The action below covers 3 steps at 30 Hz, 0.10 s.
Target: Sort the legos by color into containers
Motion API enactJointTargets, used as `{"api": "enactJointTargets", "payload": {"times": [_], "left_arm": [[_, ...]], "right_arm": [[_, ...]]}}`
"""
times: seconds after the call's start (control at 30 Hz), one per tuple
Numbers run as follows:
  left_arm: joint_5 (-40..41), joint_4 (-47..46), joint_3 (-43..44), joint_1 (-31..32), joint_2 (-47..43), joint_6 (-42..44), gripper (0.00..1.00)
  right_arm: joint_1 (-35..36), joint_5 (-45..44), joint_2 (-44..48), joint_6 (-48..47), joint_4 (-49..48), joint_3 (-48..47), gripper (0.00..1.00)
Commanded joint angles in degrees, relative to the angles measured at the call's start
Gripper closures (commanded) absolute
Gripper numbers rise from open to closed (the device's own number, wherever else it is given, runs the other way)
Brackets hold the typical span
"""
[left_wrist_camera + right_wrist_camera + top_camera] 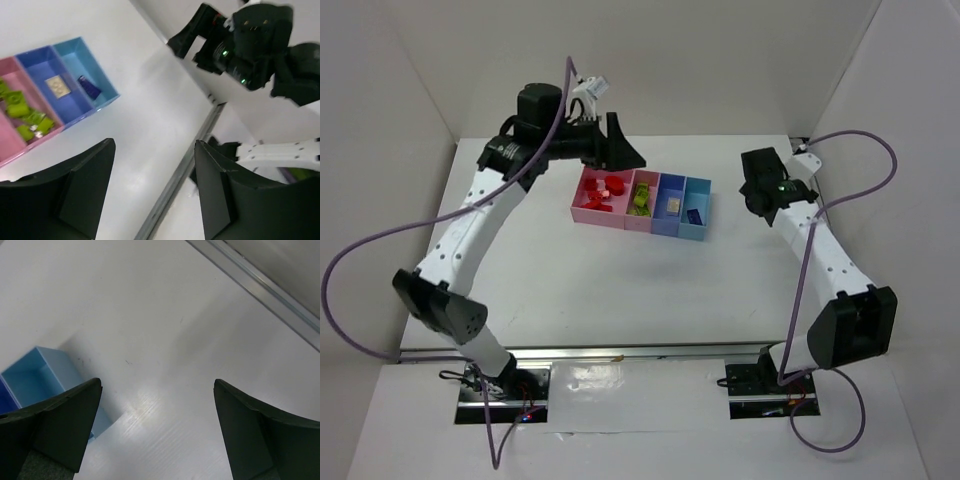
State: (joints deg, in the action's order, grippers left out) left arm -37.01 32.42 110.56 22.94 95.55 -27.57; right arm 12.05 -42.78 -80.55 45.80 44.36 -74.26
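The containers stand in a joined row at the table's middle back. The wide pink bin holds red legos. The narrower pink bin holds yellow-green legos, which also show in the left wrist view. The blue bin holds a pale tan brick. The light blue bin holds a dark blue piece. My left gripper is open and empty, above and behind the bins. My right gripper is open and empty, right of the light blue bin.
White walls enclose the table on three sides. A metal rail runs along the table's front edge. The right arm shows across from the left wrist camera. Purple cables loop off both arms.
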Motion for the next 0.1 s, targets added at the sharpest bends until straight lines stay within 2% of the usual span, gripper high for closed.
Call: {"api": "enactJointTargets", "payload": {"times": [0.0, 0.07], "left_arm": [[9.1, 4.8, -5.7, -0.2, -3.3, 7.0, 0.25], [11.4, 5.5, -6.2, -0.2, -5.5, 7.6, 0.25]], "right_arm": [[-0.9, -0.6, 2.1, -1.0, 0.0, 3.0, 0.0], [-0.9, 1.0, 4.5, -1.6, -3.8, 4.8, 0.0]]}}
